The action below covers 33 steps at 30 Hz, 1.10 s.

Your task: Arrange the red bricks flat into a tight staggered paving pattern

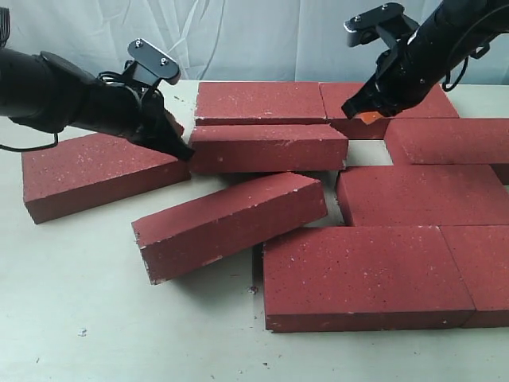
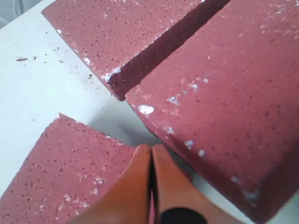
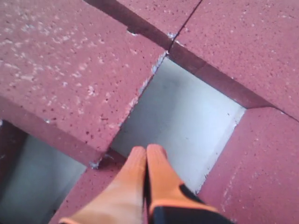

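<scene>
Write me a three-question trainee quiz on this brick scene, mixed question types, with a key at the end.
1. True or false: the left gripper and the right gripper both have their fingers shut.
2. Which brick sits skewed across the rows? A) the centre brick B) none C) every brick
3. Fill in: the right gripper's tips point toward a bare ___ of table between bricks.
Key: 1 true; 2 A; 3 gap.

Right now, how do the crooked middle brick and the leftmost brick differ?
The middle brick sits skewed and seems tipped up at one end; the leftmost brick lies flat, apart. The shut left gripper is at the leftmost brick's corner; none is at the middle brick. Both are speckled dark red.
</scene>
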{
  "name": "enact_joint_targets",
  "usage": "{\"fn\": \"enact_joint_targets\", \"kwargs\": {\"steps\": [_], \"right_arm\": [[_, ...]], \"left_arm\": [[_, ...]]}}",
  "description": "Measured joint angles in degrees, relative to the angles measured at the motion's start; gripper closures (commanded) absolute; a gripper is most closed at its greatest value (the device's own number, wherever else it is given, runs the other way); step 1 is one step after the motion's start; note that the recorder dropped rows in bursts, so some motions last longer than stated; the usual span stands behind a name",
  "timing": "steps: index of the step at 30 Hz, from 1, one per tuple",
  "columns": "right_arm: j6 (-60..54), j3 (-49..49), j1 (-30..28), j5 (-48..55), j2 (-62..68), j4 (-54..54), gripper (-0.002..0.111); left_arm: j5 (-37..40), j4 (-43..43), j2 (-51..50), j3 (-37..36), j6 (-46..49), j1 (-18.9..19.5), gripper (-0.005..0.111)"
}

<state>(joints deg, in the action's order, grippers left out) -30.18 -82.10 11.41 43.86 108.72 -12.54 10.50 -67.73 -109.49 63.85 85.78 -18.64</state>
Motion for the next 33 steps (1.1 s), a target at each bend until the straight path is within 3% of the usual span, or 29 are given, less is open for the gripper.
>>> {"fn": "enact_joint_targets", "kwargs": {"steps": [5,10,14,17,21,25,33], "right_arm": [[4.60,0.34,0.00,3.23,-2.32,3.39,0.109],[3.08,5.71,0.00,2.19,-8.70,-3.62,0.109],[-6.15,14.73,0.00,1.17,-12.13,-13.28,0.109],[-11.46,18.94,0.13,1.04,-12.36,-18.10,0.109],[-16.92,19.99,0.13,0.40,-11.41,-20.55,0.109],[-20.21,19.99,0.71,-0.55,-8.66,-21.83,0.109],[-23.98,19.99,5.55,-5.86,-5.90,-22.01,0.109]], "left_arm": [[1.95,0.11,4.25,-2.18,-0.50,2.65,0.107],[14.07,6.41,12.90,-5.00,-8.52,5.72,0.107],[25.68,24.22,18.33,-6.56,-25.37,5.32,0.107],[30.07,40.47,19.54,-7.66,-44.47,4.21,0.107],[32.34,53.87,19.68,-9.22,-60.66,3.99,0.107],[34.36,54.42,19.68,-12.35,-65.77,3.86,0.107],[34.36,49.30,19.72,-18.36,-66.92,3.86,0.107]]}}
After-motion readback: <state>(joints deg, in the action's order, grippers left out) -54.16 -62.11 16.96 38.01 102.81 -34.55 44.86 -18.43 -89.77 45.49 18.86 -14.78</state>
